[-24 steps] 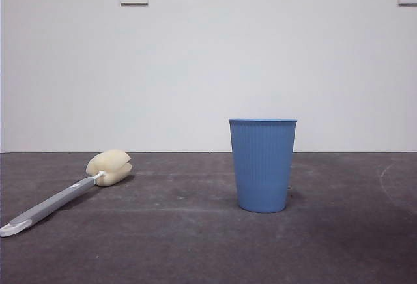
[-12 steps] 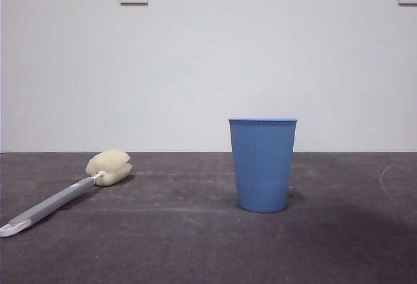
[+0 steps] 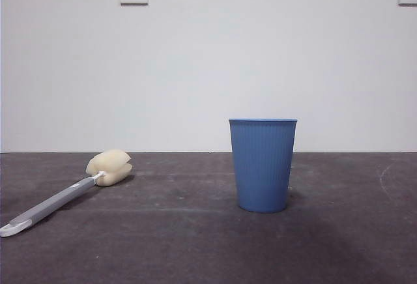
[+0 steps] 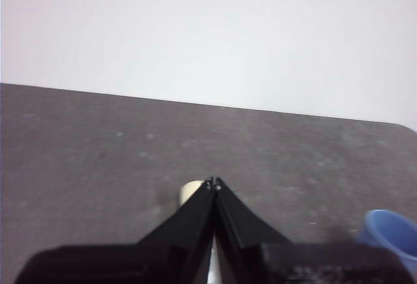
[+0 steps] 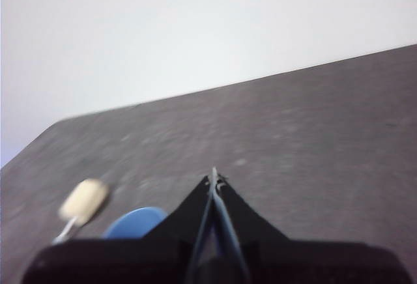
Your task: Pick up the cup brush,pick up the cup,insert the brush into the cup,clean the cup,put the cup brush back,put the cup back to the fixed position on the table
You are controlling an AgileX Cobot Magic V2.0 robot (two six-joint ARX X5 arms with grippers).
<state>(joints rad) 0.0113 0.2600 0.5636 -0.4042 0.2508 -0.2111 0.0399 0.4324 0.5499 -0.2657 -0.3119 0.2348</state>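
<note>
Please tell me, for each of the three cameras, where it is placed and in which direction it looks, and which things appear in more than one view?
Front view: low, at table height, facing the white wall; shows the cup and the cup brush, no arm.
Left wrist view: above the table, looking over the shut left gripper toward the wall.
Right wrist view: likewise, tilted and blurred, over the shut right gripper.
Shared: cup and sponge head appear in all three.

Front cam sits low, about tabletop (image 3: 195, 245) height, looking level across at the back wall (image 3: 208, 69); cup (image 3: 262, 165) and brush (image 3: 65, 196) near and large. Left wrist cam looks out over its closed left pincer (image 4: 214, 184) from above the tabletop, cup rim at frame edge. Right wrist cam, blurred, looks past the closed right pincer (image 5: 214, 174). All three share cup and brush.
</note>
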